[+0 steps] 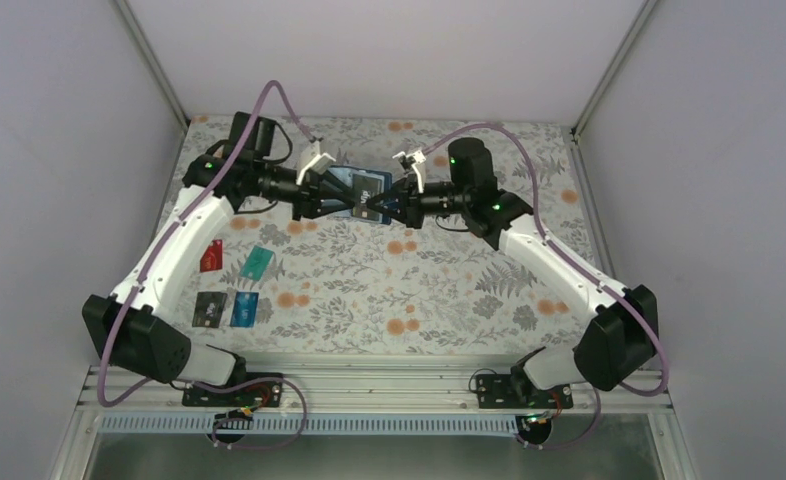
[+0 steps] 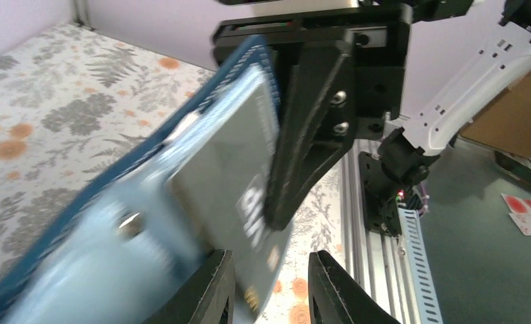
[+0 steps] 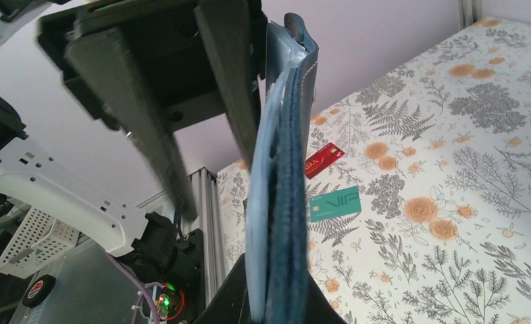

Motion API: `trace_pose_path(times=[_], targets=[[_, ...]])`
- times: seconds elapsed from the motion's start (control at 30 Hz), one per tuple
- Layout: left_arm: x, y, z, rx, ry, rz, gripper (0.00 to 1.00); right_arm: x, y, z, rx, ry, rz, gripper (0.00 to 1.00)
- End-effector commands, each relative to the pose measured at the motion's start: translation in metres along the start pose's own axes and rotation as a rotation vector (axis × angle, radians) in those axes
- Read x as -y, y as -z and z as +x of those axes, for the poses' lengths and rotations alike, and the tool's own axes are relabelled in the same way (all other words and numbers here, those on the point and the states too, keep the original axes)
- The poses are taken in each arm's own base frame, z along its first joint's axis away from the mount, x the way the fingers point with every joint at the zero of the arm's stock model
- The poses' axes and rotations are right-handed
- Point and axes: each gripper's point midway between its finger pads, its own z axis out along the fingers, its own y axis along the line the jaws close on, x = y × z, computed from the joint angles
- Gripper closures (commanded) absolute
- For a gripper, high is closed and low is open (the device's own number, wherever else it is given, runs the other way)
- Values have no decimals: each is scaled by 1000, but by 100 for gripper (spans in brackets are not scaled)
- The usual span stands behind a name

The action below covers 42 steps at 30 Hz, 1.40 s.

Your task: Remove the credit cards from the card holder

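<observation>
The navy card holder hangs in the air above the far middle of the table, between both grippers. My right gripper is shut on its right edge. A dark card with pale marks sticks out of a light blue pocket. Its corner lies between the fingers of my left gripper, against the left finger, with a gap to the other. On the table at the left lie a red card, a teal card, a black card and a blue card.
An aluminium rail runs along the near edge by the arm bases. Pale walls close in the flowered table on the left, back and right. Purple cables loop over both arms.
</observation>
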Motion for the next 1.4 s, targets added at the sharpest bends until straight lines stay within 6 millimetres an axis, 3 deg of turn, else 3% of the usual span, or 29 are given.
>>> trace_pose_path(times=[0.0,0.2,0.5,0.73,1.0,1.1,1.37], targets=[[-15,19,-1,23,-28,-95,72,-50,13,-17,50,162,-139,96],[-13,9,3,4,-17,-88,79,-49,11,-19,48,156,-139,96],[38,10,-9,47,-126,114,89,-39,10,-21,54,137,-88,96],[59,24,-19,109,-185,199,89,-37,12,-21,55,140,-72,96],[47,24,-16,104,-136,164,70,-46,15,-18,31,160,-115,96],[30,14,-16,67,-98,95,69,-47,15,-18,32,159,-123,96],[22,7,-12,52,-66,82,72,-52,16,-19,34,171,-142,96]])
